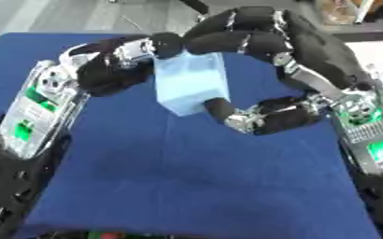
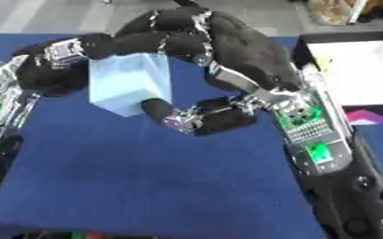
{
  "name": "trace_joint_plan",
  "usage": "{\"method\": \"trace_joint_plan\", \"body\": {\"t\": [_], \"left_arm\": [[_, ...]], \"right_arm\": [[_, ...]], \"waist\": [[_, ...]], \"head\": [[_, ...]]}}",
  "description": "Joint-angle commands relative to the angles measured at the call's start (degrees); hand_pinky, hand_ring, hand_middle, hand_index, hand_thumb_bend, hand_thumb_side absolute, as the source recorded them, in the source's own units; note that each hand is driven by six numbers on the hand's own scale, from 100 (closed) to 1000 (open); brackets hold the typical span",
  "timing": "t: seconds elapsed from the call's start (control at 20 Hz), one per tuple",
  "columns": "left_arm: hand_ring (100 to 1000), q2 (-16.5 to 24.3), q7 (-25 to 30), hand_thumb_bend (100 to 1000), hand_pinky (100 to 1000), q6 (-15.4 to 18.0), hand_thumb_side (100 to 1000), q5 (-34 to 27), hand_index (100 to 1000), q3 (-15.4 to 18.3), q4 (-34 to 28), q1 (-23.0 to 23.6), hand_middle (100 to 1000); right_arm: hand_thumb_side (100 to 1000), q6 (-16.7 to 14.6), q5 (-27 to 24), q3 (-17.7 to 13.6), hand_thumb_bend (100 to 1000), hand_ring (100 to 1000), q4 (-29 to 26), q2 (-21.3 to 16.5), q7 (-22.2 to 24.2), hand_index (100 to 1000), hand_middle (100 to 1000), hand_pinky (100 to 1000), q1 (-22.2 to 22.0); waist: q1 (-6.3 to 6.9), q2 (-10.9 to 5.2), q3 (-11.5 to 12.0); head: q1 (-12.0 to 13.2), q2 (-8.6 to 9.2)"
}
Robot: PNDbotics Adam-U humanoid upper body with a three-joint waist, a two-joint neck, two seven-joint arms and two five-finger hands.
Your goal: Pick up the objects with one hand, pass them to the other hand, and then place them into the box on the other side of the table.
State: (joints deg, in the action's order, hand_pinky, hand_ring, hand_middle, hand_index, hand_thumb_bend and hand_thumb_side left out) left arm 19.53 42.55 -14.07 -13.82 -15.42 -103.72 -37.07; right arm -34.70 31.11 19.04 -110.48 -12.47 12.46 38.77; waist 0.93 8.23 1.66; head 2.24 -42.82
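Pale blue and box-shaped, the block (image 1: pixel 192 83) is held above the blue tablecloth (image 1: pixel 187 177) near the middle of the table, between both hands. The step in hand appears to be the pass from one hand to the other. The right hand (image 2: pixel 219 51) arches over the block's top, its fingers curled down onto the upper edge and its thumb (image 2: pixel 166 114) hooked under the lower corner, so it is grasping the block. The left hand (image 1: pixel 117 65) is curled against the block's left side and also appears to grip it, though how far its fingers wrap the far face cannot be seen. Which hand is giving and which receiving cannot be judged from this moment. The white-lined box (image 2: pixel 354 70) stands at the table's right edge, well apart from the block. By judgement, the next move calls for the left hand to let go, so the right can carry the block to that box.
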Motion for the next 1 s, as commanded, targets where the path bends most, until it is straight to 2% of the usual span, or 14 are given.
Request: {"method": "trace_joint_plan", "body": {"t": [0.05,0.2,0.45,0.75,1.0], "left_arm": [[629,0.2,-1.3,361,814,-1.1,1000,-3.0,790,1.5,0.6,-0.6,570],[665,-0.7,-3.2,478,823,-1.2,1000,-5.8,803,3.6,1.3,-0.8,614],[676,-1.8,-7.6,579,823,-0.7,1000,-10.4,808,9.1,2.9,-1.1,632],[685,-2.0,-13.4,609,824,0.9,1000,-16.2,815,15.0,1.8,-0.3,646],[690,0.2,-18.2,585,825,3.4,1000,-21.0,818,19.7,-0.4,2.4,652]], "right_arm": [[100,0.6,0.5,-1.8,134,555,-0.7,-0.7,-3.4,859,531,705,0.7],[100,0.9,1.0,-1.9,119,554,-0.8,-1.0,-5.3,857,530,706,0.6],[100,1.7,0.8,-2.5,100,557,-1.1,-1.5,-6.9,856,532,710,0.4],[100,3.0,-0.3,-3.8,100,558,-1.0,-2.4,-8.0,856,532,716,0.5],[100,5.3,-1.0,-7.0,100,559,0.1,-6.6,-10.3,854,531,723,0.5]], "waist": [[-0.05,-1.19,0.0],[-0.08,-1.25,0.0],[-0.1,-1.28,0.1],[-0.17,-1.28,0.2],[-0.22,-1.25,0.5]], "head": [[-0.2,-0.14],[-0.3,-0.05],[-0.9,0.09],[-2.4,-0.27],[-4.3,-0.23]]}}
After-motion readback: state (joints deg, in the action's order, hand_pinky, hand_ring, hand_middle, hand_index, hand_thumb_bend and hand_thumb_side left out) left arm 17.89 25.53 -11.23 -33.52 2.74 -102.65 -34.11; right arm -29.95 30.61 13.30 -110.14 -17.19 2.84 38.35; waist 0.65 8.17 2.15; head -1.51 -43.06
